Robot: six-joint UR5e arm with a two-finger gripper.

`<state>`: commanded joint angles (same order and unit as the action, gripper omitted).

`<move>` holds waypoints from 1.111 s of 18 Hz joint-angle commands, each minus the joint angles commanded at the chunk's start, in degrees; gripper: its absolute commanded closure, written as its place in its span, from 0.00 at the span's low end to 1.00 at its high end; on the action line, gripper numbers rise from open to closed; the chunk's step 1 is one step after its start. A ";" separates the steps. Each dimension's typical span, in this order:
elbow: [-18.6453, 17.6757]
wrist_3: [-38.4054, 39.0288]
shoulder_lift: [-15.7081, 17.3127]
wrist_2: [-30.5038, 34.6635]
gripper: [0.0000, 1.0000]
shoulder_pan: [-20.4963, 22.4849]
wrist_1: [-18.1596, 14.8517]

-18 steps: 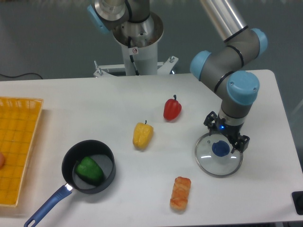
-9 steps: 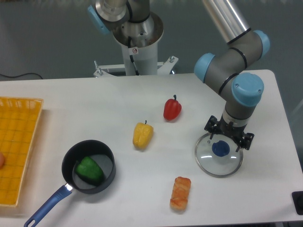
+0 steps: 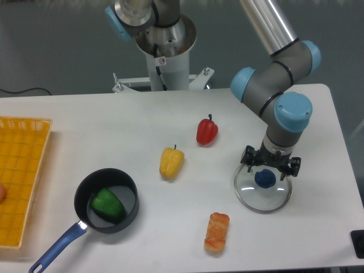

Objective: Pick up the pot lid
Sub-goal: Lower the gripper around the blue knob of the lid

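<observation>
My gripper (image 3: 271, 162) points down over the back part of the clear pot lid (image 3: 255, 197), its two fingers spread left and right with a wide gap and nothing between them. The round lid lies flat at the right of the table, its dark blue knob (image 3: 265, 179) facing up. In the camera view the knob shows just below and between the fingertips. No contact between fingers and knob is visible; the exact height of the fingers above the lid cannot be told.
A black pan (image 3: 132, 183) with a blue handle holds a green pepper (image 3: 108, 205) at front left. A yellow pepper (image 3: 171, 163) and red pepper (image 3: 207, 131) lie mid-table. An orange-brown item (image 3: 216, 232) lies in front, left of the lid. A yellow crate (image 3: 23, 165) stands far left.
My gripper has turned about its vertical axis, so its fingers now lie more nearly left and right across the view. It stays open over the lid; the objects have not moved.
</observation>
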<state>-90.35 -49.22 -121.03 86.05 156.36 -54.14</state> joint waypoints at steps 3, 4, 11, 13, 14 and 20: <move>0.09 1.23 -0.09 0.00 0.00 -0.09 0.00; 0.09 1.76 -0.09 0.00 0.00 -0.17 0.00; 0.26 3.78 -0.97 0.00 0.00 -0.35 0.88; 0.44 3.78 -1.32 0.00 0.00 -0.35 1.14; 0.44 3.78 -1.49 0.00 0.00 -0.26 1.23; 0.44 3.52 -1.93 0.09 0.00 -0.18 1.23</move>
<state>-89.91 -45.70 -122.96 86.13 156.18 -52.91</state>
